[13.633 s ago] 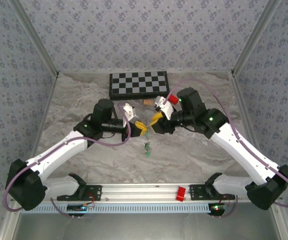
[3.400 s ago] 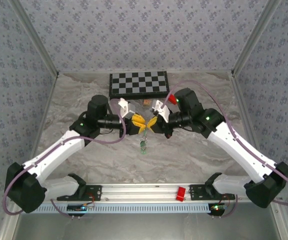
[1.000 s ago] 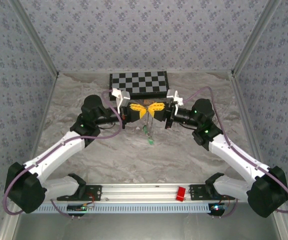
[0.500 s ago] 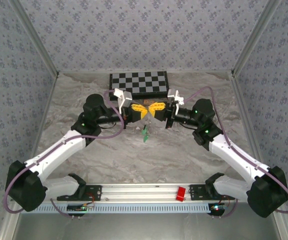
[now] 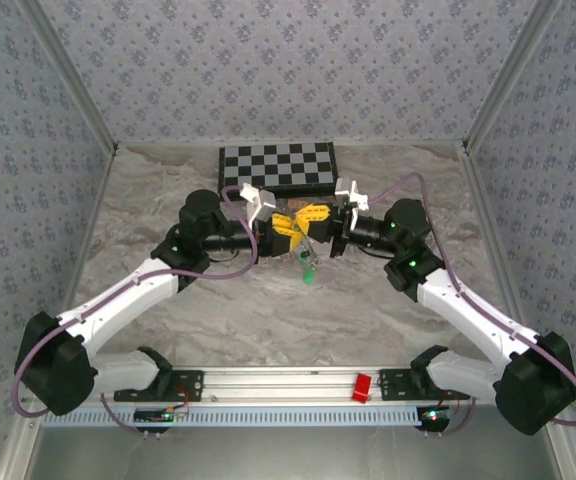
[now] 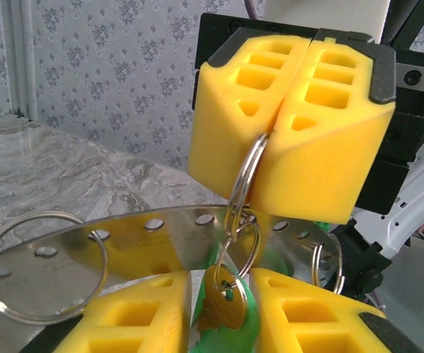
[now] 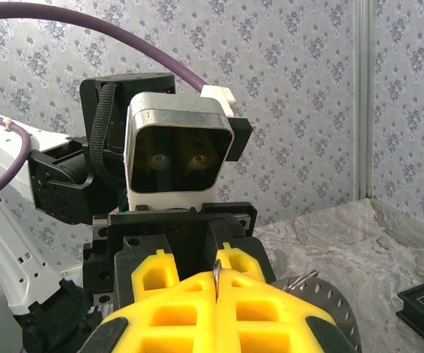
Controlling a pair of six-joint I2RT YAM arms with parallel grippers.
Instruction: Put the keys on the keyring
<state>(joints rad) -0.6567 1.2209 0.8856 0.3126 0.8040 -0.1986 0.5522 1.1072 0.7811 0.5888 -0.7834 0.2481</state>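
The right hand (image 5: pixel 313 217) is clenched on the keyring (image 6: pixel 246 173), pinched edge-on between its yellow pads, above the table (image 5: pixel 168 310). A green-headed key (image 6: pixel 220 301) hangs from the keyring, between the fingers of the left hand (image 5: pixel 282 226); whether they grip it, I cannot tell

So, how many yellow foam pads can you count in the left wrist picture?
4 pads: two pressed together on the right gripper above, two on the left gripper below.
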